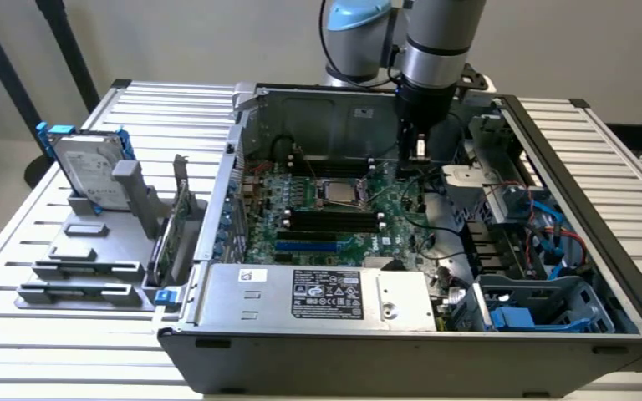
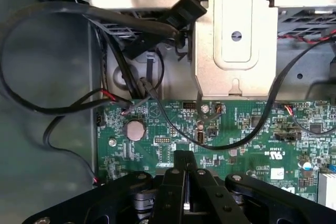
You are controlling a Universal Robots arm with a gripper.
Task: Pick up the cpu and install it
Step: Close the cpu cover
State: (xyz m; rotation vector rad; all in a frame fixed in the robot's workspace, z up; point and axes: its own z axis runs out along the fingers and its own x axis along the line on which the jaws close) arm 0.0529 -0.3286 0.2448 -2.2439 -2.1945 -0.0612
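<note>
The cpu (image 1: 338,193) is seen in the exterior view as a small square chip with a silvery top. It lies flat within the dark socket frame at the middle of the motherboard (image 1: 383,238), top face upward. No long axis is presented, the outline being square. Its edges run parallel to the memory slots (image 1: 333,220) just beside it. Whether the chip is fully seated or the socket latched cannot be determined.

The gripper (image 1: 420,165) is lowered inside the open computer case (image 1: 410,355), above the motherboard on the exterior view's right of the cpu, near it but clearly apart. In the wrist view the gripper (image 2: 184,156) is shown with its black fingers (image 2: 176,182) brought fully together. Nothing is seen held between them.

Below the gripper in the wrist view, a coin cell battery (image 2: 135,129) is mounted on the green board, and black cables (image 2: 31,103) are looped across the board and the case floor. A metal bracket (image 2: 236,40) is cut off at the frame edge.

Outside the case, a hard drive (image 1: 89,171) in a blue frame stands upright in a grey holder (image 1: 87,267) on the slatted table (image 1: 9,251). The power supply (image 1: 310,294) hides the near edge of the motherboard.
</note>
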